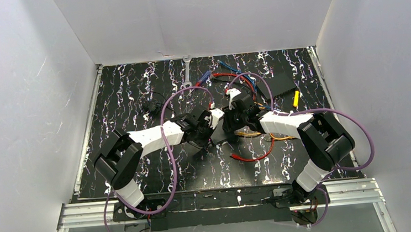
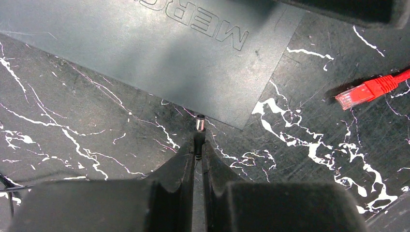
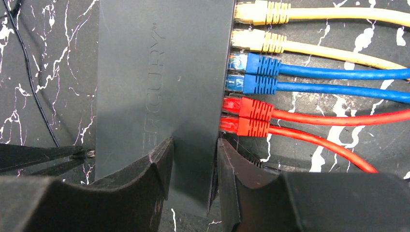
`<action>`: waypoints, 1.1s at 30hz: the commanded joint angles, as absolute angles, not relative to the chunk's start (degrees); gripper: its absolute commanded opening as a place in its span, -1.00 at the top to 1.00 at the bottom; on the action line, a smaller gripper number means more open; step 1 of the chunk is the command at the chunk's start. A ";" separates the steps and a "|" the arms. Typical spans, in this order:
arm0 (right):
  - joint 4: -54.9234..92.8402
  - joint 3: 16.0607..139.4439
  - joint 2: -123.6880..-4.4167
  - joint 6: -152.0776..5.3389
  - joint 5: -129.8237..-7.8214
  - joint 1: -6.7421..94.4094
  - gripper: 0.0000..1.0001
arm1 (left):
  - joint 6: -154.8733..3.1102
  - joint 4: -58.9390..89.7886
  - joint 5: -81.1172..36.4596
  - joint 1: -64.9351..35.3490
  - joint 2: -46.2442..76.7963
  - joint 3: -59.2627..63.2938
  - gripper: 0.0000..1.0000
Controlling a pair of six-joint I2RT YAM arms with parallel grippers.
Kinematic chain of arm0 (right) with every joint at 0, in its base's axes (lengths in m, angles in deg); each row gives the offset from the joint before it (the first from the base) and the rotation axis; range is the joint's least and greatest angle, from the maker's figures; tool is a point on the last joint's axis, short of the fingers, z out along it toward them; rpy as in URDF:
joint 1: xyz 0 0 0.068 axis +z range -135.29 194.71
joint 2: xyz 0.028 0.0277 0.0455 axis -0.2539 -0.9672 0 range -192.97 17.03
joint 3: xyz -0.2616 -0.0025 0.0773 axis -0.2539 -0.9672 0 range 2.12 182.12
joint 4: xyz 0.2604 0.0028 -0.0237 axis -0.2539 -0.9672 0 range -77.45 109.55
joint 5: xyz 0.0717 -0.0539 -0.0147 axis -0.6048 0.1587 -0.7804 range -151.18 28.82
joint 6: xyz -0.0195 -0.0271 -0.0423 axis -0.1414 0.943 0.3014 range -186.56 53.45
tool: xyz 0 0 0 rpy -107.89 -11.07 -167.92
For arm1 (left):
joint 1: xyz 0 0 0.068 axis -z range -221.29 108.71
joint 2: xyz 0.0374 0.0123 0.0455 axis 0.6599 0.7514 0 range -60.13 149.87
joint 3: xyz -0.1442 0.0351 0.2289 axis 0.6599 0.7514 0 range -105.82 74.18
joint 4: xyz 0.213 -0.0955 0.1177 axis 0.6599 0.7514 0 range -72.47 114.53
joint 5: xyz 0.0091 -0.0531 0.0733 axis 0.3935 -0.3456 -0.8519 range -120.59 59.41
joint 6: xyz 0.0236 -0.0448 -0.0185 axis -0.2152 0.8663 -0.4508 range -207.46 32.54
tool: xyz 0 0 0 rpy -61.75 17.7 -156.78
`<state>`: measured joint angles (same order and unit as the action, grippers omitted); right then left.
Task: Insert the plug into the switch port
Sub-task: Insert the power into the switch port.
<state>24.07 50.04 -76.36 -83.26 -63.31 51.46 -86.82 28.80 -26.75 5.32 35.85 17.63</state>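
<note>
The switch (image 3: 145, 72) is a flat matte-black box with embossed lettering, lying on the marbled table. Yellow, blue and red network cables (image 3: 256, 72) sit in the sockets along its right edge. My right gripper (image 3: 192, 142) is clamped on its near corner, one finger over the top face and the other against the socket edge. My left gripper (image 2: 198, 147) is shut on a small black barrel plug (image 2: 199, 124). The plug's metal tip touches the switch's (image 2: 159, 63) plain edge near a corner. In the top view both grippers (image 1: 213, 119) (image 1: 231, 122) meet mid-table, mostly covering the switch.
A loose red network plug (image 2: 362, 92) lies right of the left gripper. Another plain black slab (image 1: 281, 82), a yellow piece (image 1: 296, 98), a wrench (image 1: 187, 73) and a small black block (image 1: 148, 105) lie toward the back. White walls close in the table.
</note>
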 commanded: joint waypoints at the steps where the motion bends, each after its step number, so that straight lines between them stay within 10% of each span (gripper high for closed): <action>1: 22.36 50.81 -78.67 -82.77 -65.40 51.97 0.11 | -87.20 30.97 -26.37 5.59 36.06 15.38 1.00; 33: 23.86 50.46 -79.81 -84.75 -68.12 51.44 0.13 | -87.20 34.18 -26.29 5.86 37.68 12.42 1.00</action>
<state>25.75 50.35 -77.62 -84.40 -65.80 50.98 -86.84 33.04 -26.69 5.40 38.32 14.77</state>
